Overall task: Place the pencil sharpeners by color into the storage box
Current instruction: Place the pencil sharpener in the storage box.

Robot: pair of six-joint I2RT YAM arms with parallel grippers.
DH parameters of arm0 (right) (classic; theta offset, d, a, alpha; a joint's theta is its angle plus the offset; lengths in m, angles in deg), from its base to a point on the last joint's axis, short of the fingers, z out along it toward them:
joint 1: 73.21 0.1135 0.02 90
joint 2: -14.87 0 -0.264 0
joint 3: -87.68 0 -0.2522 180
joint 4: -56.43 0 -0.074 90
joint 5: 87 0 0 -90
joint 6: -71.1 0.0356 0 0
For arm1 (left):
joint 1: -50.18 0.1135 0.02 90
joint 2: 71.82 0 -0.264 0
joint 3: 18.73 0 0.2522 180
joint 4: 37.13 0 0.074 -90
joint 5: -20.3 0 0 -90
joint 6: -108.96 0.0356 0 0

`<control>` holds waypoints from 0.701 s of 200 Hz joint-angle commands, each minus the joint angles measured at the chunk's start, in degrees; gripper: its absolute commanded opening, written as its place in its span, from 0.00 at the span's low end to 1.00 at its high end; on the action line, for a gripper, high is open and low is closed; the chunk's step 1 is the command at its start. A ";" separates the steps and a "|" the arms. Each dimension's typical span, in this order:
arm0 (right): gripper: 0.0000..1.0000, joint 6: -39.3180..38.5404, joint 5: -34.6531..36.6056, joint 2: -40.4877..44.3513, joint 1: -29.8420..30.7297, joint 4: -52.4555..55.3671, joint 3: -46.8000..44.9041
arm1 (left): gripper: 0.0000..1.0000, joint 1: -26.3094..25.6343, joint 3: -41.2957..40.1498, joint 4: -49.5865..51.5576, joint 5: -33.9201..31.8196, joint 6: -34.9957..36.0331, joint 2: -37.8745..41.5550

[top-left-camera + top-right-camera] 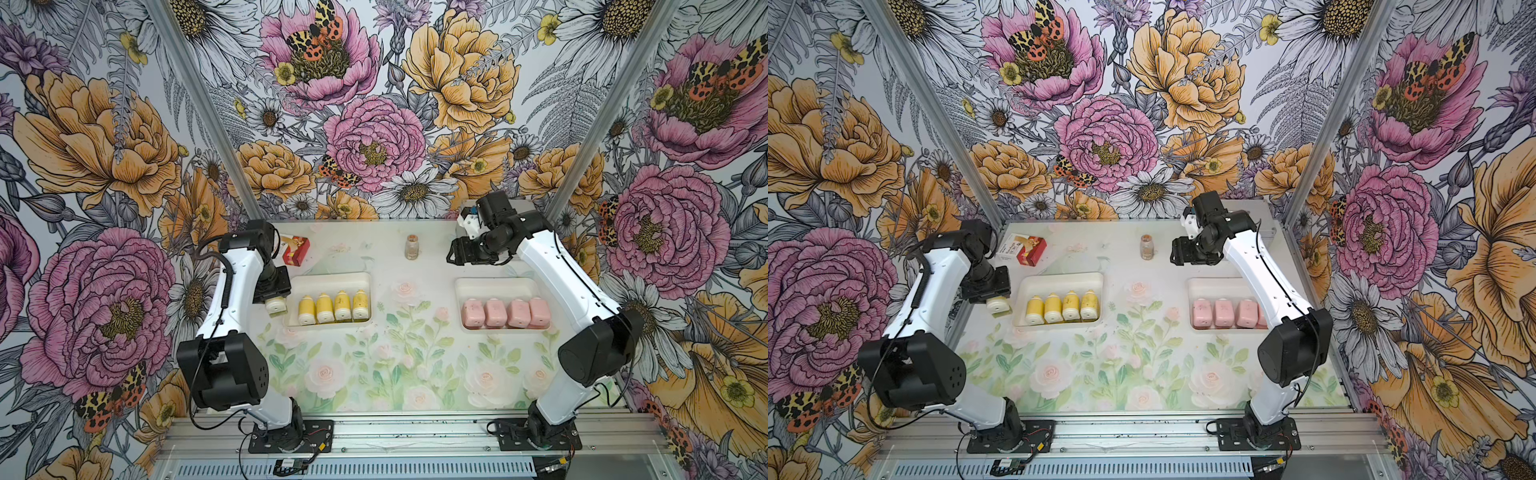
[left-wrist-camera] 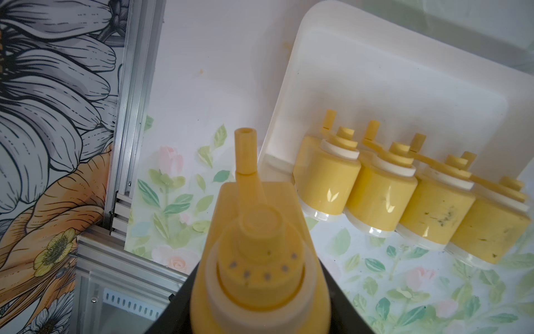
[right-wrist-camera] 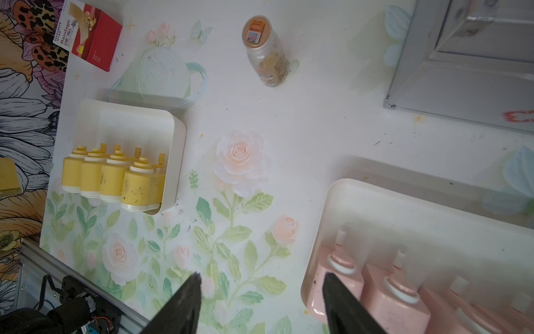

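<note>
L end effector (image 1: 273, 296) clamped on yellow sharpener (image 2: 260, 260), just beside tray (image 1: 332, 284), R end effector (image 3: 261, 279) apart

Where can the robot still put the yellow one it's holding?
The left box is bare in its back half, behind its four yellow sharpeners, which sit packed side by side in front. The right box is the same behind its four pink sharpeners. The table between both boxes is bare too.
</note>
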 commanded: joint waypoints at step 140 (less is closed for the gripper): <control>0.68 -2.35 -1.76 -6.77 0.43 0.41 4.50 | 0.39 0.17 1.58 -7.68 2.71 6.18 -10.67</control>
